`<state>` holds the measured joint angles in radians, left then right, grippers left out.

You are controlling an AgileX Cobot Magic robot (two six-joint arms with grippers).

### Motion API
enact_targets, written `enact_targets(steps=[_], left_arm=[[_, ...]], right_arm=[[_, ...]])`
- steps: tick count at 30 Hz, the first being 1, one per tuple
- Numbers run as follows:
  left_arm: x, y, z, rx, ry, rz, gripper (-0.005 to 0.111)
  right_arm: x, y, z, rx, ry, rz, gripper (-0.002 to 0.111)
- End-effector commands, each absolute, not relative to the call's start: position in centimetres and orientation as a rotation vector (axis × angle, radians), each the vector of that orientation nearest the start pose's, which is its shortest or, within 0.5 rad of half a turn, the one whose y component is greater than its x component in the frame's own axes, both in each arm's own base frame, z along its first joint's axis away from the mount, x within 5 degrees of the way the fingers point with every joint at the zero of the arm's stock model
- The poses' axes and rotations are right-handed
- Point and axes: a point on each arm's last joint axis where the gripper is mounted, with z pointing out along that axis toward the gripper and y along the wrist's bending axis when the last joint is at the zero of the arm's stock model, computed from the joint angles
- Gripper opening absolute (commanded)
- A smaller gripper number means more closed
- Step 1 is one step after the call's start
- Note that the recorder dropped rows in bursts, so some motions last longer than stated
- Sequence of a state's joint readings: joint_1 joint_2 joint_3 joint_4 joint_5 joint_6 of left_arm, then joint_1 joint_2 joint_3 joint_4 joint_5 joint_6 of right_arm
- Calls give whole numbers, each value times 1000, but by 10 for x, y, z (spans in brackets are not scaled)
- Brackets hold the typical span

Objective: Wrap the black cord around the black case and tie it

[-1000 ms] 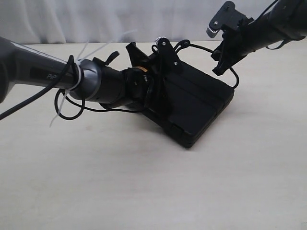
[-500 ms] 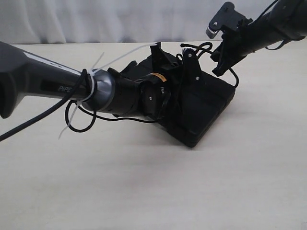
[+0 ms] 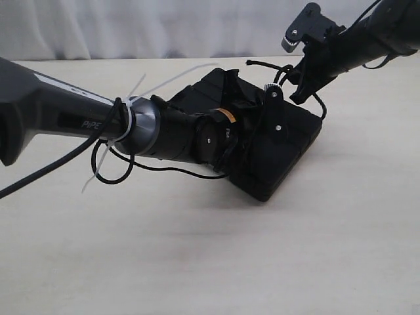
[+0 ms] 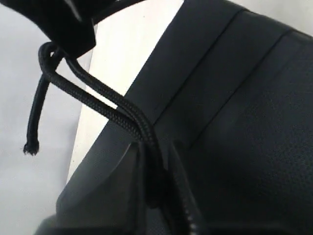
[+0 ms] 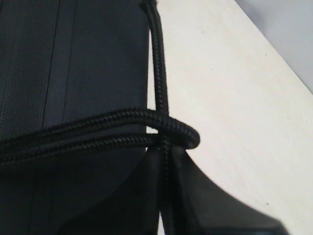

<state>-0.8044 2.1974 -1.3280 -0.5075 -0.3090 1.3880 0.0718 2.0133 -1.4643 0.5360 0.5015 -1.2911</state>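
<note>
Pinching the black cord [image 4: 93, 95] in the left gripper [image 4: 154, 154] over the lid of the black case [image 3: 295, 141], with the frayed tip dangling free. Nipping the same cord tight in the right gripper [image 5: 166, 161] at the case's one o'clock corner, with two strands laid across the ribs. Sitting toward two o'clock of the table [image 3: 197, 262] in the exterior view. Could slip from either pinch under a hard pull; could slide off the corner and slacken; could drag or tip the case
</note>
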Motion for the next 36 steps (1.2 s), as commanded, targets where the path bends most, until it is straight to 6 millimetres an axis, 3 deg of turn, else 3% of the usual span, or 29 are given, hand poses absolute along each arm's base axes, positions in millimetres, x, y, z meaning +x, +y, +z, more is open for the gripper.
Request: enact_targets(steps=[1, 8, 11, 26, 29, 33, 36], left_arm=[[335, -330, 130, 1461, 1421, 214, 7], [338, -328, 133, 1387, 1433, 230, 50], [338, -328, 136, 1367, 1457, 221, 60], [345, -308, 191, 994, 1583, 230, 62], [349, -305, 190, 1152, 1499, 282, 62], [353, -307, 179, 1524, 1198, 389, 62], [365, -301, 168, 1629, 988, 513, 62]], right_arm=[[441, 55, 201, -1125, 2159, -11, 4], [441, 55, 201, -1125, 2159, -11, 4], [441, 55, 201, -1125, 2159, -11, 4], [441, 55, 201, -1123, 2158, -14, 4], [441, 55, 201, -1124, 2159, -12, 4], [440, 56, 200, -1178, 2142, -16, 4], [439, 56, 200, -1230, 2119, -29, 4]])
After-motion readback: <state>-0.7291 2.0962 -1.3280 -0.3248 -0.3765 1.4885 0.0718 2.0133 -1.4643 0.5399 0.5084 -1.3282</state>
